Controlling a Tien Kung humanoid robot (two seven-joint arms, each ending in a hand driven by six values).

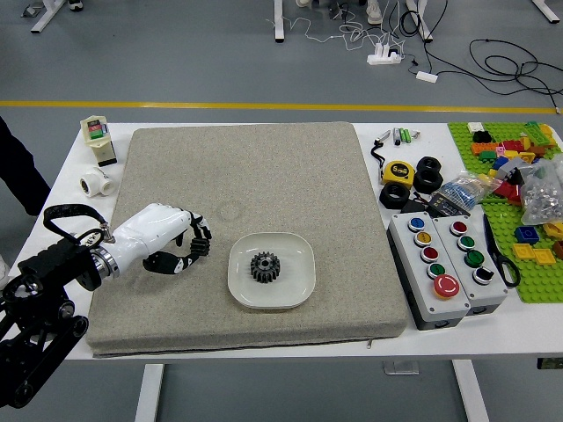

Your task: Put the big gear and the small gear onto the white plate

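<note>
My left hand reaches in from the left over the grey mat, its white-and-black fingers curled around a dark gear that they mostly hide. To its right, a black toothed gear lies flat near the middle of the square white plate. The hand stands left of the plate and does not touch it. I cannot tell which of the two gears is the bigger. No right arm shows.
The grey mat covers the table's middle. Button boxes, black rings, a yellow tape measure and a green brick board stand right. A white pipe fitting lies left. A person's dark clothing shows at the left edge.
</note>
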